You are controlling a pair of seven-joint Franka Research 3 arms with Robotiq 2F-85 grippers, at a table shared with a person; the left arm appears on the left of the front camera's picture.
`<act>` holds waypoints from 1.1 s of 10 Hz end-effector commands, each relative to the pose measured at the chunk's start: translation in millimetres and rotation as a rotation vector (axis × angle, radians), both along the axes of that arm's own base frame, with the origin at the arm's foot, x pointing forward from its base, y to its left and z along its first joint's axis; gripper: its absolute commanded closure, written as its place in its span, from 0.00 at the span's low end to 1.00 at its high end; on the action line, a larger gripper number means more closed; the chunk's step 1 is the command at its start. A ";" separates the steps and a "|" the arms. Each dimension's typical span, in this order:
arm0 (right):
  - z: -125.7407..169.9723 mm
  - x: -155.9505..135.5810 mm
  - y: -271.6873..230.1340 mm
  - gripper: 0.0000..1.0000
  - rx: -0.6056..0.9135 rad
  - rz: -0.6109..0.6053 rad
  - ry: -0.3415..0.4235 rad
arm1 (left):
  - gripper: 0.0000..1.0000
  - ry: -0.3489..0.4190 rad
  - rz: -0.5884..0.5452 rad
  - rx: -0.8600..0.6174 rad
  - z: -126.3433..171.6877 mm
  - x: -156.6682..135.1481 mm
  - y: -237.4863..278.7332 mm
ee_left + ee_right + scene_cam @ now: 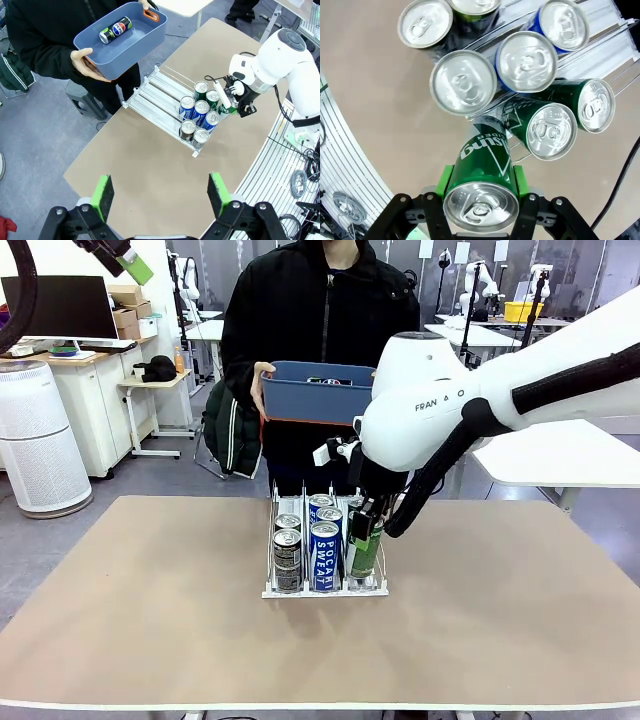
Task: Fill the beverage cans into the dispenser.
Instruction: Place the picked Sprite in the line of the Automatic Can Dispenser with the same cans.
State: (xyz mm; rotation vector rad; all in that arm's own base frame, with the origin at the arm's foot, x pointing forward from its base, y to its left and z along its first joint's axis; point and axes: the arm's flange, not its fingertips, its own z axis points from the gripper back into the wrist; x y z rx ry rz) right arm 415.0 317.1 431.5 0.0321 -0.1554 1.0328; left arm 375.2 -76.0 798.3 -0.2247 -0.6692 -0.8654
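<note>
1. Clamping a green can [481, 167] between its green pads [445, 182], the right gripper [365, 540] is holding it by the upper body. One pad is pressing on each side, and the silver top is facing the wrist camera.
2. The held can is hanging tilted at the front end of the dispenser's [325, 591] right lane, just in front of two other green cans [201, 89]. Whether its base is touching the rack, I cannot tell.
3. The dispenser is sitting in the middle of the table [150, 590], its low front lip facing the robot.
4. Two dark cans [287, 560] are standing one behind the other in the left lane. Three blue cans [325, 552] are lining up in the middle lane. All are upright and bunched toward the front.
5. The far stretch of the lanes is showing bare rails in the left wrist view.
6. The left gripper [161, 194] is hovering high over the robot's left side of the table. Its fingers [104, 196] are spread wide apart with nothing between them.
7. The person is standing at the far side, holding a blue tub [320, 402] with a hand [82, 60] at each end, above the table's far edge.
8. One dark can [115, 29] with a round blue-and-red logo is lying on its side in the tub.
</note>
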 end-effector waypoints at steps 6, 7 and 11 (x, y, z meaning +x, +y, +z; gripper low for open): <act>-21.1 30.8 11.0 0.42 -0.061 -0.031 -0.056 | 0.00 0.005 0.008 -0.005 -0.1 -0.8 0.7; -28.8 29.9 10.6 0.42 -0.052 -0.015 -0.024 | 0.00 0.005 0.008 -0.005 -0.1 -0.8 0.7; -42.3 27.1 11.1 0.42 -0.063 0.006 0.025 | 0.00 0.005 0.008 -0.005 -0.1 -0.8 0.7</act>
